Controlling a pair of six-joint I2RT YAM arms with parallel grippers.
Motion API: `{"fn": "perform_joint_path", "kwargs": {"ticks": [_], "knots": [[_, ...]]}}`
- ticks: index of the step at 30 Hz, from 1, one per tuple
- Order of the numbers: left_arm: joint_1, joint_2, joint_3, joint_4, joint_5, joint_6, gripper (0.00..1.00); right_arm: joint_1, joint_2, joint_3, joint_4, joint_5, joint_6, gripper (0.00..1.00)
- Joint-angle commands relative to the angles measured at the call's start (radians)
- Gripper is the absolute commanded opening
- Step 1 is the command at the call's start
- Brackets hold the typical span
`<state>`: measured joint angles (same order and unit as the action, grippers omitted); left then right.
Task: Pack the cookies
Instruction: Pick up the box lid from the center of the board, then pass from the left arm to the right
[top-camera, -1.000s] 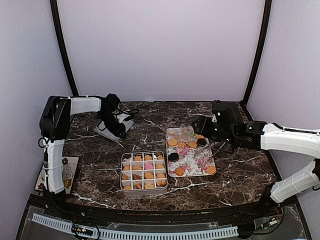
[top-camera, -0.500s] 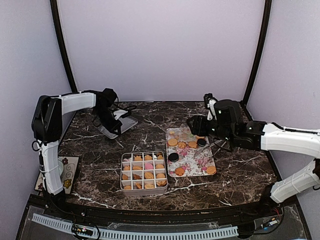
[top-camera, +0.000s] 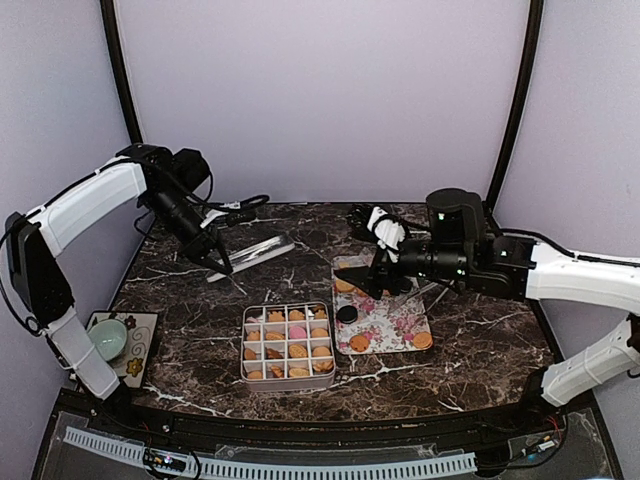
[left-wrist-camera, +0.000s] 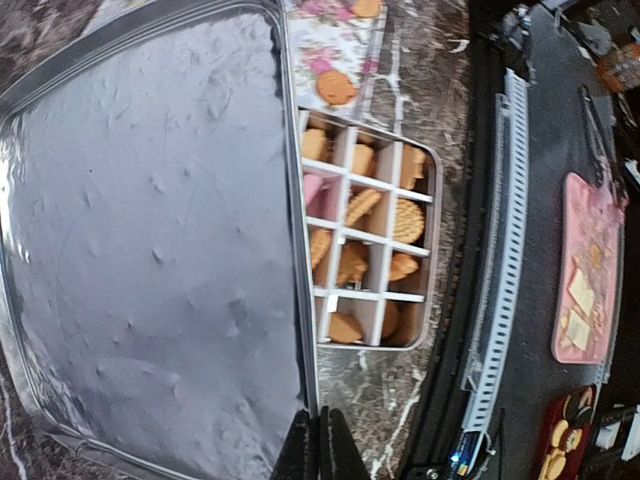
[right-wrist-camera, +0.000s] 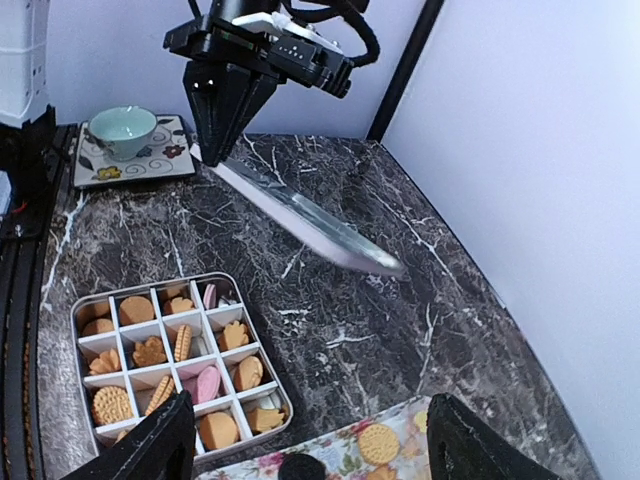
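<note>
Pinching rim of flat metal lid (top-camera: 255, 250), left hand (left-wrist-camera: 318, 445) is clenched on its near-left edge. Lid hangs tilted over far-left tabletop (top-camera: 480, 350), high end at the hand, low end pointing right. Can't tell if the low end touches the marble.

Right hand (right-wrist-camera: 305, 420) is released: fingers wide apart, nothing btwn them. It hovers over far-left part of flower tray (top-camera: 400, 325) and hides what lies under it there.

Cookies (top-camera: 288, 345): most sit in the divided tin (top-camera: 243, 365), centre-near, one or two per cell, mostly golden-orange, one pink (top-camera: 297, 332) in 2nd row from far side. The rest are loose on the tray just right of the tin: orange rounds along near edge (top-camera: 360, 342) and a black sandwich round (top-camera: 347, 314) at the tray's left edge, close to the tin's far-right corner.

Tin top uncovered. In left wrist view the lid overlaps the tin's left cells; top view shows the lid far-left of the tin, apart.

Other items: pale green cup (top-camera: 108, 338) on patterned mat (top-camera: 140, 350), near-left corner, well apart from the tin. Left arm arches high over that side.
</note>
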<state>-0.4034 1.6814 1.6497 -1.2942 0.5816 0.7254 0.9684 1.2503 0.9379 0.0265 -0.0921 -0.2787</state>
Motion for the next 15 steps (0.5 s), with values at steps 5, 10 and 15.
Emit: {"fn": "perform_joint_path", "kwargs": {"ticks": [5,10,15], "knots": [[-0.132,-0.105,-0.089,-0.17,0.088,0.099,0.0,0.112,0.102,0.256,-0.272,-0.024,-0.407,0.81],[-0.172,-0.161,-0.085,-0.169,0.114,0.154,0.0,0.153,0.116,0.245,-0.257,0.011,-0.459,0.82],[-0.204,-0.175,-0.084,-0.169,0.12,0.192,0.0,0.223,0.161,0.273,-0.28,0.083,-0.511,0.81]]}}
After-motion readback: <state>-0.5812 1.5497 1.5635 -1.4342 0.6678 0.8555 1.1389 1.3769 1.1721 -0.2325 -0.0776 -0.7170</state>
